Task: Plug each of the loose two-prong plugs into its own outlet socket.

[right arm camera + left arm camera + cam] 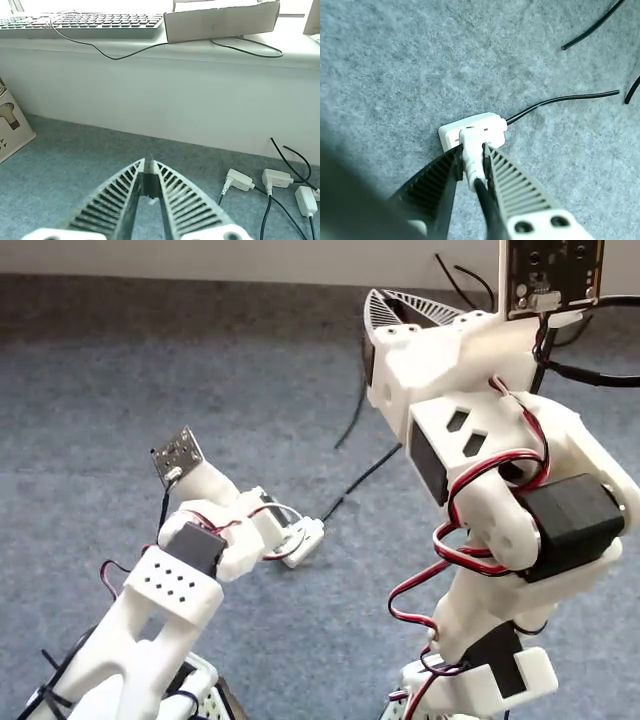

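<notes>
A white outlet socket (479, 128) lies on the grey carpet with a black cable (560, 100) running from it. My left gripper (472, 151) is shut on a white two-prong plug (471, 162), whose front end sits against the socket's face. From above, the same gripper (292, 540) is low on the carpet at the socket (310, 537). My right gripper (147, 163) is raised high, shut, with nothing held; in the high view it (388, 310) is at the top. Three more white plug or socket pieces (239, 180) (277, 177) (305, 198) with black cables lie by the wall.
Loose black cables (592, 26) cross the carpet beyond the socket. A white ledge (150, 55) carries a keyboard (85, 21) and a cardboard box (222, 19). Another carton (12, 127) stands on the carpet. The right arm's body (500, 490) rises tall over the carpet.
</notes>
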Available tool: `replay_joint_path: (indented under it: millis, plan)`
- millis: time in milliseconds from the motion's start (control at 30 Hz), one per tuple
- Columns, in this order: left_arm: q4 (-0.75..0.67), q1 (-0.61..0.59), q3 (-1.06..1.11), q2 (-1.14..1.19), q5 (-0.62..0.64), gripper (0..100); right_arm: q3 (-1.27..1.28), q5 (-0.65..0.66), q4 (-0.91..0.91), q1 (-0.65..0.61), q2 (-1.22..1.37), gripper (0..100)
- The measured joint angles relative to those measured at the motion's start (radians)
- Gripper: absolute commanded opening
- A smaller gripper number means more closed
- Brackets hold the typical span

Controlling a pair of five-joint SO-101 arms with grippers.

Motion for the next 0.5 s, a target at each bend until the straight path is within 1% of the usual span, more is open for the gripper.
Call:
replay_joint_path:
  millis: [200,333,500]
  plan:
    - [0.0,0.006,0.018,0.0,0.002,1,0.0,0.0,0.0,0.0,0.0,0.8]
    - [-0.006,0.064,0.064,0.0,-0.002,1,0.0,0.0,0.0,0.0,0.0,0.8]
    - [-0.127,0.074,0.133,0.0,0.002,1,0.0,0.0,0.0,0.0,0.0,0.8]
